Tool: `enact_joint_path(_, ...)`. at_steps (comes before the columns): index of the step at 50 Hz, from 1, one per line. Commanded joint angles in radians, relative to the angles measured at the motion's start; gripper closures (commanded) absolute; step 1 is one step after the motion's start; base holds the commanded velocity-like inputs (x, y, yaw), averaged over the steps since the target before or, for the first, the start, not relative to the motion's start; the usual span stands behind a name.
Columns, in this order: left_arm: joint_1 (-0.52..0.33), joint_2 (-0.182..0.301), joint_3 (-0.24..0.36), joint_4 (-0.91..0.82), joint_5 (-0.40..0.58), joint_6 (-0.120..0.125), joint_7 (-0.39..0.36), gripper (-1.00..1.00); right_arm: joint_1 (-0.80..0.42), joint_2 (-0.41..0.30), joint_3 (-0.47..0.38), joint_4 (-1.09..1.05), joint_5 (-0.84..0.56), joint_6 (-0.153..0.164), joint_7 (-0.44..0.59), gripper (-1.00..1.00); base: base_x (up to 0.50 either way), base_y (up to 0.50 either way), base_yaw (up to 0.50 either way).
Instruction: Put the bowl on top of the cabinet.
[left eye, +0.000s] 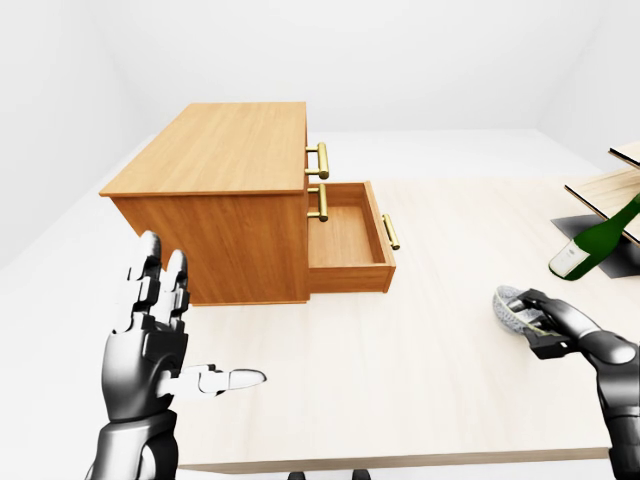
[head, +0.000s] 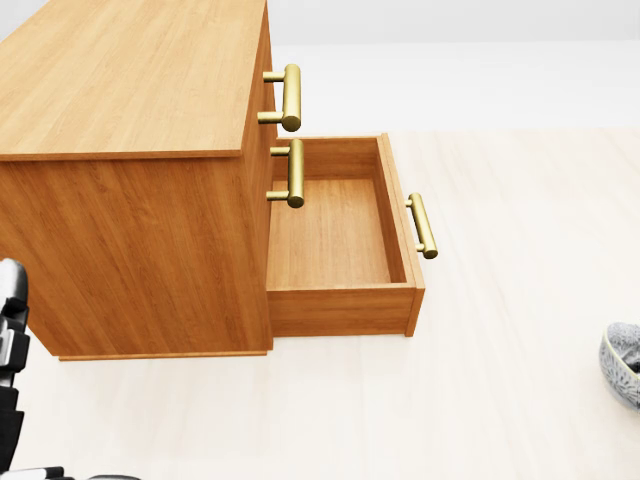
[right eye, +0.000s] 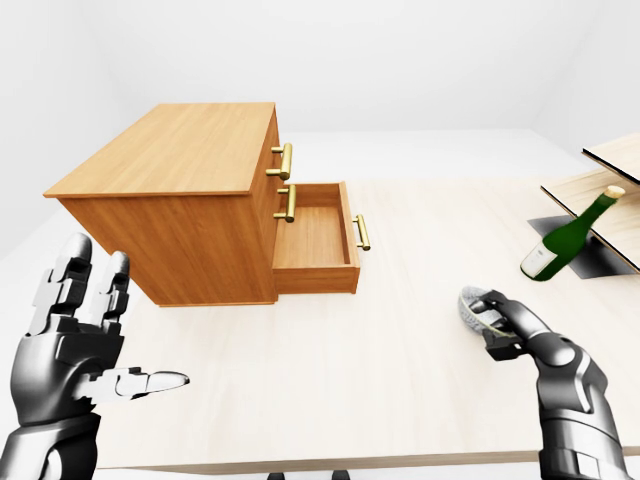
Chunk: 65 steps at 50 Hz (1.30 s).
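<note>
A bare simulated room is shown: blank white walls (left eye: 400, 60) are seen around a pale surface (left eye: 430, 380) with a wooden cabinet (left eye: 215, 170) and a green bottle (left eye: 595, 240).

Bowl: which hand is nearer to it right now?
Right. The right hand grips the bowl by its rim at the right-eye view's right; the left hand stands open far off at the left, below the cabinet.

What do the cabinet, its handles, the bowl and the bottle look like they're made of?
Cabinet: wood, warm orange-brown with visible grain, satin.
Handles: metal, brass-coloured, glossy highlights.
Bowl: probably glazed ceramic, grey with a speckled pattern; too small to be sure.
Bottle: dark green glass by its shine, pale label, tan stopper.
</note>
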Motion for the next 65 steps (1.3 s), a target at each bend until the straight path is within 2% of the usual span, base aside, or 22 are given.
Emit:
enact_joint_path(1,0.002,0.000,-0.006,0.006,0.005,0.000,0.002,-1.00,0.015,0.025,0.005,-0.221,-0.125,0.000,0.169,1.00,0.00,0.00,0.00)
enact_joint_path(6,0.003,0.001,-0.004,0.002,0.001,0.000,0.002,-1.00,-0.018,0.022,0.019,-0.316,-0.216,0.000,0.171,1.00,0.00,0.00,0.00)
enact_joint_path(7,0.002,0.001,-0.004,0.004,0.002,0.000,0.002,-1.00,-0.037,0.006,0.045,-0.377,-0.260,0.000,0.171,1.00,0.00,0.00,0.00)
enact_joint_path(10,0.005,0.000,-0.006,0.005,0.003,0.000,0.000,-1.00,-0.062,0.009,0.054,-0.437,-0.341,0.000,0.171,1.00,0.00,0.00,0.00)
enact_joint_path(16,0.003,0.000,0.000,-0.003,-0.002,0.000,-0.001,-1.00,-0.064,0.050,0.055,-0.596,-0.480,0.000,0.171,1.00,0.00,0.00,0.00)
enact_joint_path(25,0.008,-0.004,-0.003,-0.008,0.001,0.000,-0.004,-1.00,-0.036,0.149,0.045,-0.805,-0.669,0.000,0.171,1.00,0.00,0.00,0.00)
enact_joint_path(35,0.006,-0.002,-0.002,0.000,0.001,0.000,-0.005,-1.00,-0.015,0.310,0.081,-1.060,-0.864,0.000,0.171,1.00,0.00,0.00,0.00)
enact_joint_path(54,0.010,-0.002,-0.010,-0.005,0.005,0.000,-0.001,-1.00,-0.035,0.465,0.127,-1.357,-1.084,0.000,0.171,1.00,0.00,0.00,0.00)
enact_joint_path(65,0.016,-0.003,-0.012,-0.011,0.006,0.000,-0.001,-1.00,-0.032,0.559,0.194,-1.442,-1.124,0.000,0.171,1.00,0.00,0.00,0.00)
